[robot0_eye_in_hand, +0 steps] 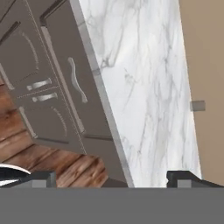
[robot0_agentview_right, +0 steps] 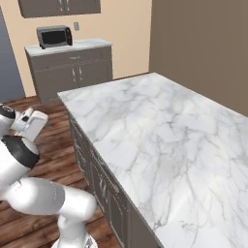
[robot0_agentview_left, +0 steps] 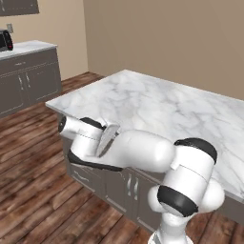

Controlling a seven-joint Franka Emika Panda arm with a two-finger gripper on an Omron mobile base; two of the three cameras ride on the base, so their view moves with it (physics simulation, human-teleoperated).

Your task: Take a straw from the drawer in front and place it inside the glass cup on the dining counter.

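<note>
In the left base view we see the large island bench (robot0_agentview_left: pixel 157 107) with its white, grey-veined marble top over dark grey-brown cabinets. The white arm (robot0_agentview_left: pixel 143 152) folds low in front of the near side of that bench, its hand turned toward the cabinet fronts. Below the arm, a shallow dark grey-brown drawer front (robot0_agentview_left: pixel 85 177) with a curved silver handle sits shut in the cabinet face, so we cannot tell what it holds. Far left stands a wall counter (robot0_agentview_left: pixel 28 71) with closed doors.

In the right base view the same marble bench (robot0_agentview_right: pixel 160 140) runs away from us, its cabinet doors (robot0_agentview_right: pixel 99 181) closed along the left side. The hand of the arm (robot0_agentview_right: pixel 31 122) hangs left of the bench corner, over the brown wooden floor (robot0_agentview_right: pixel 53 145). On the far wall counter (robot0_agentview_right: pixel 72 63) rests a dark toaster oven (robot0_agentview_right: pixel 54 36).

In the hand view the pincer (robot0_eye_in_hand: pixel 111 178) stands with its two dark tips wide apart and nothing between them. Beyond them we see the bench edge, and beside it a closed dark grey-brown drawer (robot0_eye_in_hand: pixel 76 81) carrying one curved silver bar handle. More closed fronts with silver handles (robot0_eye_in_hand: pixel 41 89) lie next to it. Its contents are hidden.
</note>
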